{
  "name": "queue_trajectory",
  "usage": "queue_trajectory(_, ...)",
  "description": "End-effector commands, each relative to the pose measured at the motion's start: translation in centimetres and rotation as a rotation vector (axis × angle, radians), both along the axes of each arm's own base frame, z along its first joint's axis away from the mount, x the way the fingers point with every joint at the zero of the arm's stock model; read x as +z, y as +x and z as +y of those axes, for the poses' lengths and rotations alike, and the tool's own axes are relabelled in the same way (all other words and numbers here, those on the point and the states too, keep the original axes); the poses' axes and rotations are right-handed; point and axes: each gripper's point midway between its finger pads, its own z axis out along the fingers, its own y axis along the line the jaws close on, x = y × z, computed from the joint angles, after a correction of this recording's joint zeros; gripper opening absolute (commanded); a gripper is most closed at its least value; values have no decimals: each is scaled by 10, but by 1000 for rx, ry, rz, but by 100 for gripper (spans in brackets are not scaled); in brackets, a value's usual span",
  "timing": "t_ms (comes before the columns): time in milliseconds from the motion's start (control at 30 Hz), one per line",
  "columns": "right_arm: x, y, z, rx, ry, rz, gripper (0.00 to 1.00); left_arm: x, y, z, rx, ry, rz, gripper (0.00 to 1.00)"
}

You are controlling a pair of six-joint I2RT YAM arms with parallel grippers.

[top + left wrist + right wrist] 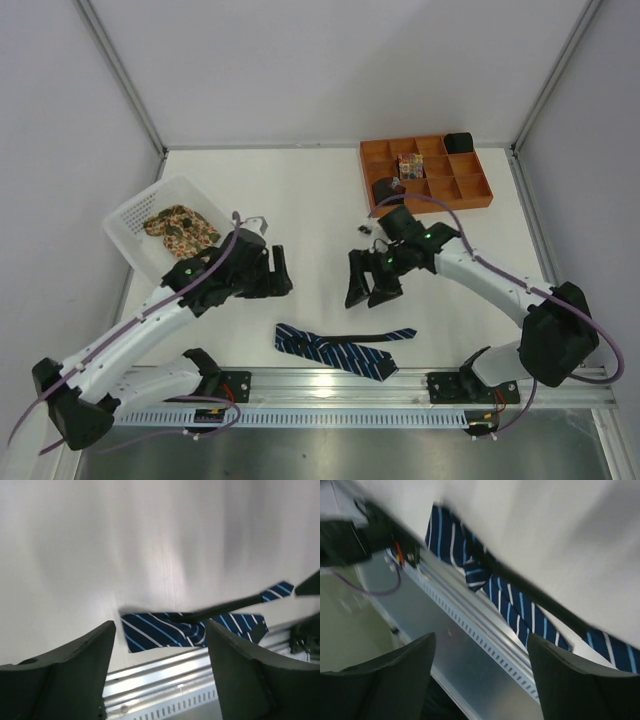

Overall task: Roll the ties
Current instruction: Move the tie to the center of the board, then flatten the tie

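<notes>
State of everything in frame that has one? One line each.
navy striped tie: unrolled, lying flat, not held
floral tie: bunched up in the white basket
left gripper: open, empty
right gripper: open, empty
orange tray: a few compartments filled

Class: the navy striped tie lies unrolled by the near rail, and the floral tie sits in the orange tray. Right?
No: the floral tie sits in the white basket, not the orange tray; the top view shows it. The navy striped tie does lie unrolled by the near rail.
</notes>
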Motion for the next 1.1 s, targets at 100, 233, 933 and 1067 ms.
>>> queue_trajectory(100, -26, -54, 55, 396, 51, -96, 70, 76, 19, 74, 299, 45, -290, 75)
queue_trajectory(233, -44, -64, 78, 475, 25, -158, 71, 90, 14, 91, 348, 26, -337, 77)
queue_trajectory(933, -110, -72, 117, 631, -180, -225, 59, 88, -35, 129, 401, 11, -300, 83)
queue_trajectory(1067, -110, -71, 125, 620, -195, -243, 61, 88, -38, 133, 408, 7, -302, 84)
